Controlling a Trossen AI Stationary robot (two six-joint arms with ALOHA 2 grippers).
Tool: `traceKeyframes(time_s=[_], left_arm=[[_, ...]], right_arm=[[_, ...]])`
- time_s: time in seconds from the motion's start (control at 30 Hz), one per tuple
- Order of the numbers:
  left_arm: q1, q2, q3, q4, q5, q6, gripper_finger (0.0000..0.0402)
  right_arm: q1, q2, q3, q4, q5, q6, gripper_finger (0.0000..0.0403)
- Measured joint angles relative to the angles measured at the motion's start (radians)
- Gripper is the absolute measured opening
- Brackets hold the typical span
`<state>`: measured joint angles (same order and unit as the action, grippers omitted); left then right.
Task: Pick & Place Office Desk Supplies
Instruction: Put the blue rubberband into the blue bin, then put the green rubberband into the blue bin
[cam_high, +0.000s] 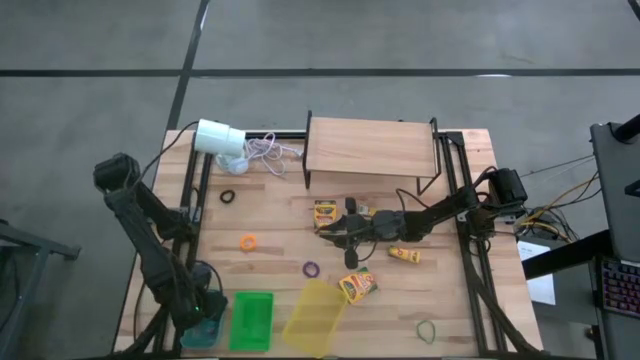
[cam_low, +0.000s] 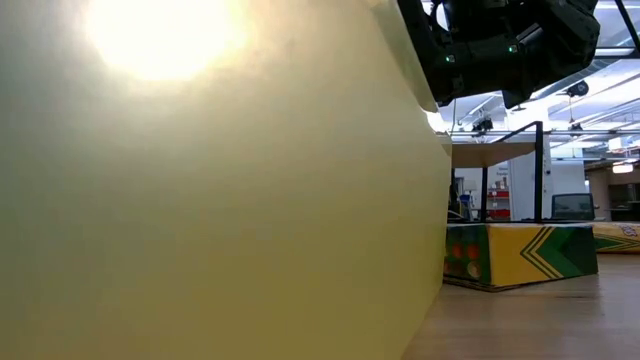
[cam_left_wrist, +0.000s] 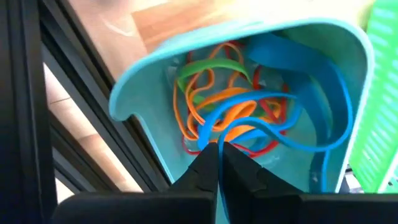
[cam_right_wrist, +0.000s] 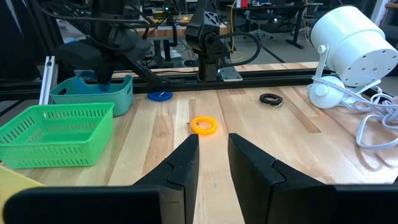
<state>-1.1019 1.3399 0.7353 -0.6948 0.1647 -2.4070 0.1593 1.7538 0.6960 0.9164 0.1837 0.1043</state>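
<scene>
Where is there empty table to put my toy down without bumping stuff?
Bare wood lies between the black band, the orange band and the green basket. Another patch sits right of the yellow bin, before the green band. It is crowded around the right gripper and crayon boxes.

Grey concrete floor (cam_high: 400, 35) around the wooden table (cam_high: 270, 225)

- Bare table (cam_high: 270, 262) is left at the centre, dotted only by an orange loop (cam_high: 247, 241) and a purple loop (cam_high: 311, 268).
- The 12 o'clock edge is blocked by a wooden shelf (cam_high: 370, 146).
</scene>
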Motion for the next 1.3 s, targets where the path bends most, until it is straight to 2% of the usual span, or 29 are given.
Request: traceKeyframes(time_s=[0.17, 0.47, 0.63, 1.03, 1.3], left_arm=[[0.003, -0.013, -0.001, 0.004, -0.016, 0.002, 0.0027], [0.003, -0.017, -0.002, -0.001, -0.024, -0.003, 0.0108], [0.003, -0.017, -0.001, -0.003, -0.026, -0.003, 0.0138], [0.003, -0.104, -0.003, -0.004, -0.061, -0.007, 0.0147], [0.004, -0.173, -0.003, -0.022, -0.157, 0.059, 0.0147]], right_arm=[[0.000, 0.000, 0.000, 0.000, 0.000, 0.000, 0.0084], [0.000, 0.000, 0.000, 0.000, 0.000, 0.000, 0.0084], [0.000, 0.000, 0.000, 0.000, 0.000, 0.000, 0.0084], [0.000, 0.000, 0.000, 0.000, 0.000, 0.000, 0.0084], [0.000, 0.000, 0.000, 0.000, 0.000, 0.000, 0.0084]])
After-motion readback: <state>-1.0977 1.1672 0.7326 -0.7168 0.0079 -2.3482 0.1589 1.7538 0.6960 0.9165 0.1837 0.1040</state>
